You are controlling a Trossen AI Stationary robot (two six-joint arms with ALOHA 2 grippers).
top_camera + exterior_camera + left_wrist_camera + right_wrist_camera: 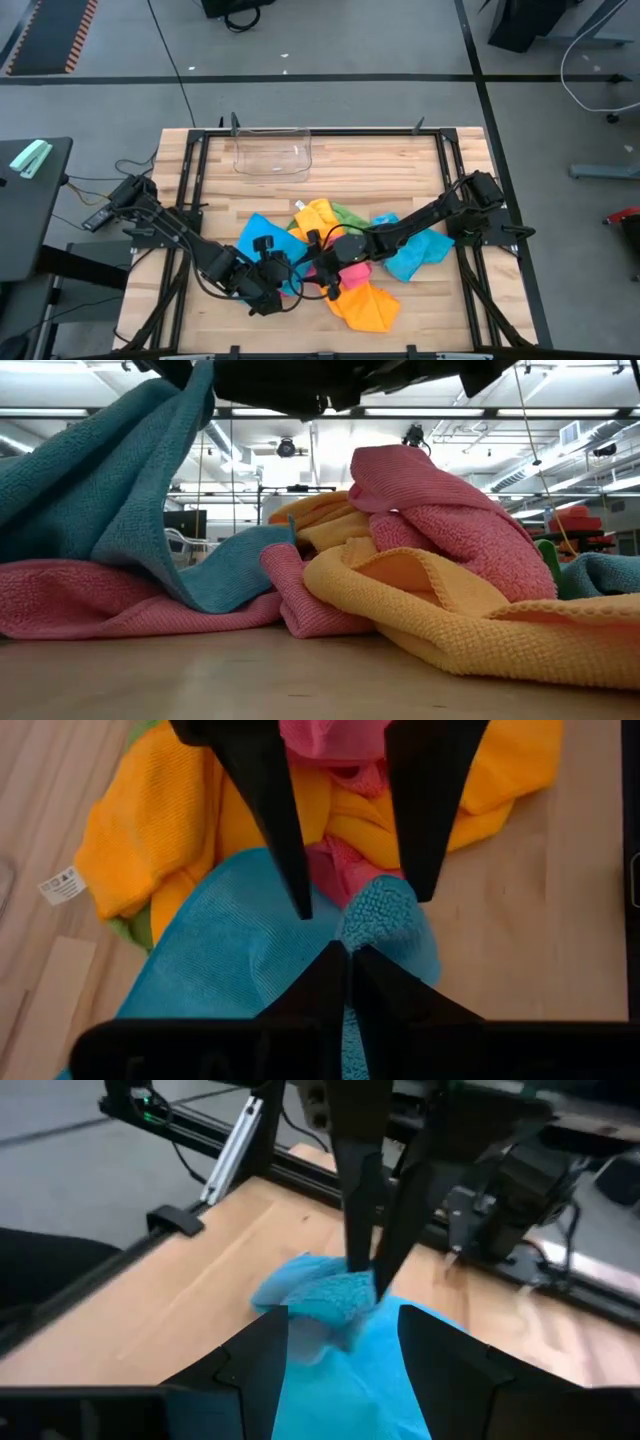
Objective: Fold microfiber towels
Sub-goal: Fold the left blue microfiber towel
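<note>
Left end effector clenched on blue towel edge; right end effector released, straddling same fold. Orange towel, pink towel heaped beside on counter.

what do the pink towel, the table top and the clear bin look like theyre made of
Pink towel: soft looped microfibre, going by its nubby matte pile.
Table top: pale wood with visible plank seams, probably sealed.
Clear bin: transparent, glossy, likely plastic.
</note>
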